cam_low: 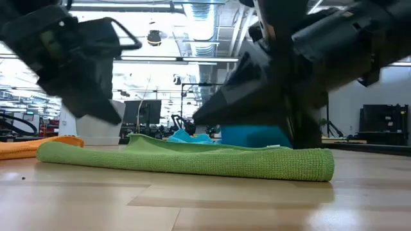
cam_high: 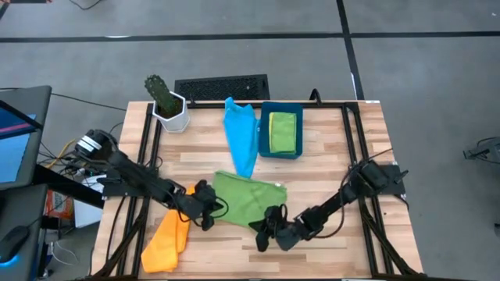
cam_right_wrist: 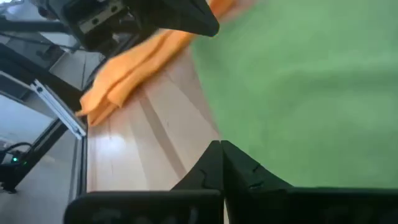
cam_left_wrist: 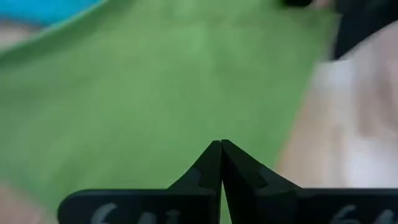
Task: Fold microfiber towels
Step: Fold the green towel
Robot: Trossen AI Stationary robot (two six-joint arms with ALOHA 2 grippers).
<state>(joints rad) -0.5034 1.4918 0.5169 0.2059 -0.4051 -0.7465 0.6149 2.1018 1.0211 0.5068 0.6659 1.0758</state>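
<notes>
The green towel (cam_high: 248, 199) lies folded near the tabletop's (cam_high: 336, 148) middle, a little toward the front. My left gripper (cam_high: 205, 204) sits at the towel's left edge, fingers pressed together and holding nothing. My right gripper (cam_high: 269, 232) is at its front right corner, fingers likewise together. The orange towel (cam_high: 166, 240) lies by the front left corner, the light blue towel (cam_high: 241, 134) toward the back.

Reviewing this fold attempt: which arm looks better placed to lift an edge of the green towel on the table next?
Probably the left. The left gripper sits shut at the green towel's edge; the right gripper, also shut, is at the opposite corner, more on bare wood.
</notes>
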